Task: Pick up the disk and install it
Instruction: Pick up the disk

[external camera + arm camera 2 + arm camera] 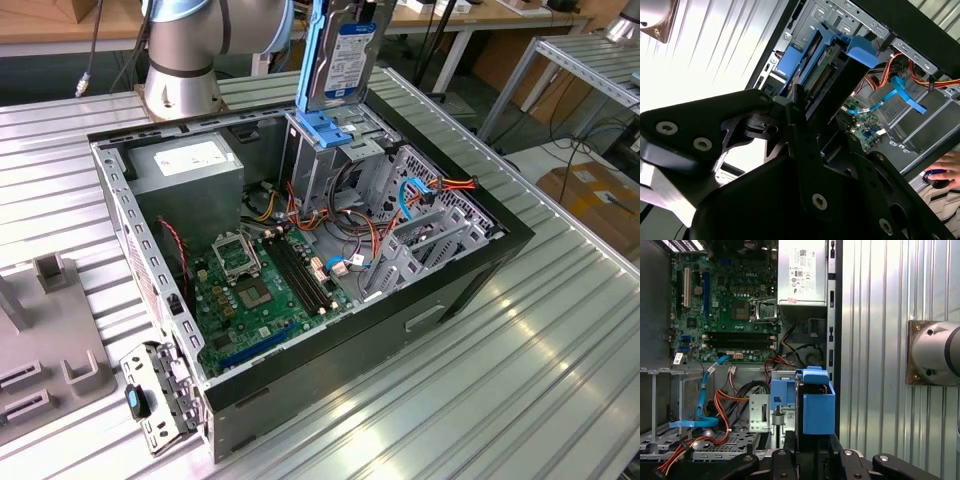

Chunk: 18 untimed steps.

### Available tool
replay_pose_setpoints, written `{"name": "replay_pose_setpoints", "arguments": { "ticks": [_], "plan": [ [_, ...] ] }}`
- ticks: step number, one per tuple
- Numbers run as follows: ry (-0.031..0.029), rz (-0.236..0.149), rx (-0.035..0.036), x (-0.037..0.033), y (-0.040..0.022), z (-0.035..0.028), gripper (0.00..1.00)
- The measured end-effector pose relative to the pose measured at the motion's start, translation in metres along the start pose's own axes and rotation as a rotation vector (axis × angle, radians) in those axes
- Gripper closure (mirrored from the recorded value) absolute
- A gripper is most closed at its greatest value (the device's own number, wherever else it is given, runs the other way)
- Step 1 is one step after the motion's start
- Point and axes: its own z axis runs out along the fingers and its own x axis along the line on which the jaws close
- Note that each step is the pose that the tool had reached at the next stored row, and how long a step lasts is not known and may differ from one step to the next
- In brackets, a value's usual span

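In the exterior view, a ribbed metal table (500, 400) carries an open black computer case (400, 330) lying on its side. The disk (345, 55) hangs upright at twelve o'clock, just above a blue latch (325, 128) on the drive cage. The arm's base (185, 60) stands on the table at eleven o'clock. A grey fixture (50, 350) lies at eight o'clock. Beyond the table, at two o'clock, stand other metal tables (600, 60), and at three o'clock a cardboard box (600, 195) sits on the floor.

In the second wrist view, the black gripper (812, 107) is clamped on the disk (835, 65), whose blue rails point into the case. The table (715, 50) glares white beside it. A person's hand (947, 170) rests on a mouse (935, 177) beyond the case.

In the first wrist view, the disk (815, 405) is seen end-on between the gripper's (805, 450) fingers, over the drive cage. The motherboard (725, 310) and power supply (802, 270) lie farther inside the case. The arm's base (935, 352) sits on the ribbed table (875, 340).
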Motion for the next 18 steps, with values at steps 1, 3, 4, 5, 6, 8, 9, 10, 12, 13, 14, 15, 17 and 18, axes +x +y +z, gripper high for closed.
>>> {"name": "replay_pose_setpoints", "arguments": {
  "ticks": [1,3,4,5,6,8,9,10,12,13,14,15,17,18],
  "plan": [
    [0.0001,0.000,0.0000,0.0000,-0.0006,0.0002,0.65],
    [0.0000,0.000,0.0001,0.0001,-0.0012,0.0013,0.65],
    [0.0000,0.000,0.0001,0.0003,-0.0013,0.0028,0.65],
    [0.0001,0.000,0.0001,0.0005,-0.0014,0.0061,0.65],
    [0.0003,-0.001,0.0001,0.0005,-0.0016,0.0075,0.65],
    [0.0008,-0.001,0.0001,0.0005,-0.0040,0.0090,0.65],
    [0.0007,-0.002,0.0001,0.0007,-0.0070,0.0097,0.65],
    [0.0006,-0.002,0.0001,0.0012,-0.0088,0.0101,0.65],
    [0.0006,-0.003,0.0001,0.0020,-0.0104,0.0104,0.65],
    [0.0006,-0.003,0.0002,0.0021,-0.0110,0.0105,0.65],
    [0.0007,-0.003,0.0001,0.0021,-0.0111,0.0104,0.65],
    [0.0010,-0.003,0.0001,0.0021,-0.0111,0.0103,0.65],
    [0.0009,-0.003,0.0001,0.0025,-0.0111,0.0103,0.65],
    [0.0010,-0.003,0.0001,0.0038,-0.0112,0.0103,0.65]
  ]
}}
